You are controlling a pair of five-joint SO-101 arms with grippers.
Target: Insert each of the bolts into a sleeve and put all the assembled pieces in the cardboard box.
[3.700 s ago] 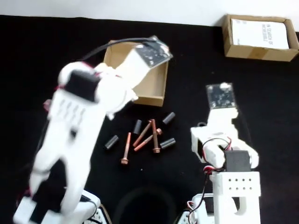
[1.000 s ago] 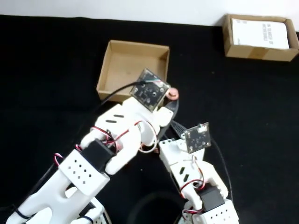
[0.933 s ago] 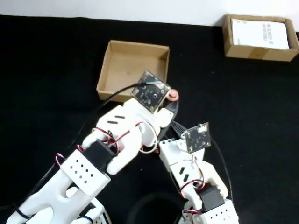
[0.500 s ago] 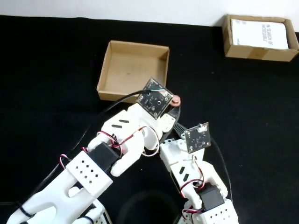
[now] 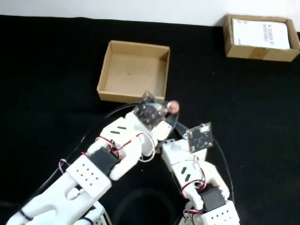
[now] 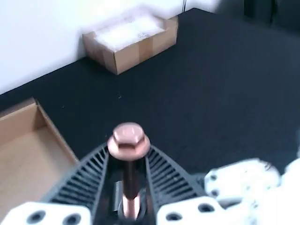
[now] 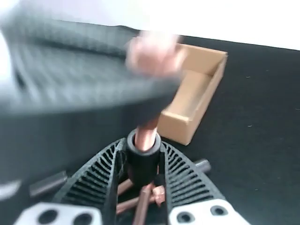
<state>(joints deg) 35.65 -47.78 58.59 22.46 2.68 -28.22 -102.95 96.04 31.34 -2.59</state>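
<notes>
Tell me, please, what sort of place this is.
Likely a robotics lab bench: at a black table, the left arm holds a copper bolt, the right arm a black sleeve, beside a cardboard box.

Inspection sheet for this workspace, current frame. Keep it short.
Surface: black table.
Job's things: bolt upright, shaft entering sleeve; cardboard box just beyond; loose bolts and loose sleeves on the table.
Clutter: second box holding paper, far corner.
Grippers: left tool shut on bolt; right tool shut on sleeve.
Cables: black cable arcs beside the left arm; red wires on the right arm.
Surroundings: white wall.
</notes>
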